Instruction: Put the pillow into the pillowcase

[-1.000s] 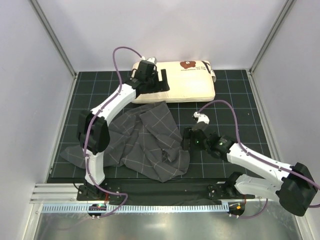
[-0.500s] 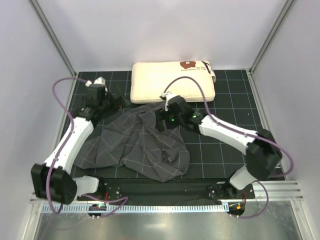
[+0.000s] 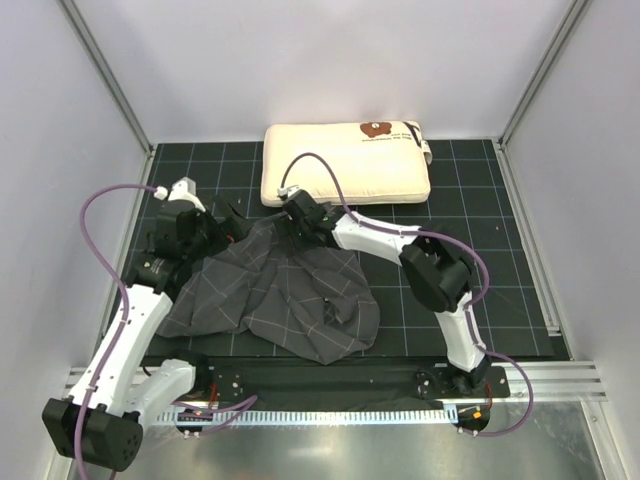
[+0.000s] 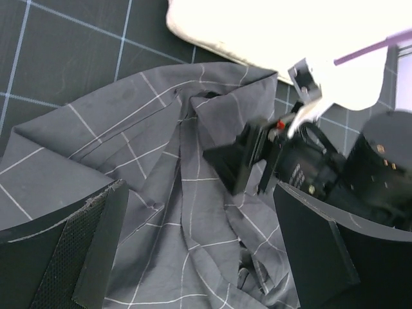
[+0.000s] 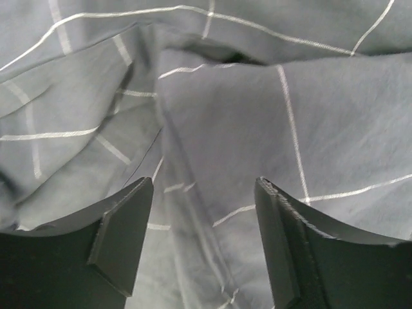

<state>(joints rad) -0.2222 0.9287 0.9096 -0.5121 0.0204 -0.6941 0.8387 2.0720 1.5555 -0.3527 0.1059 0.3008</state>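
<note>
Pillow [image 3: 345, 165] with brown bear print [image 3: 375, 128]; dark lettering [image 3: 388, 139] illegible

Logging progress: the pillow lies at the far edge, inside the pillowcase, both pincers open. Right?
Not inside: the top external view shows the pillow bare, outside the crumpled pillowcase. The far edge and the open left pincer and right pincer are correct.

Left arm [image 3: 128, 325]: stretched forward from base, elbow bent. Left gripper [image 3: 224, 213] at far-left corner of pillowcase [image 3: 290, 295], jaws wide apart. Right arm [image 3: 385, 235]: folded leftward. Right gripper [image 3: 293, 226] low over far edge of pillowcase, tilted down toward fold, jaws spread.
</note>
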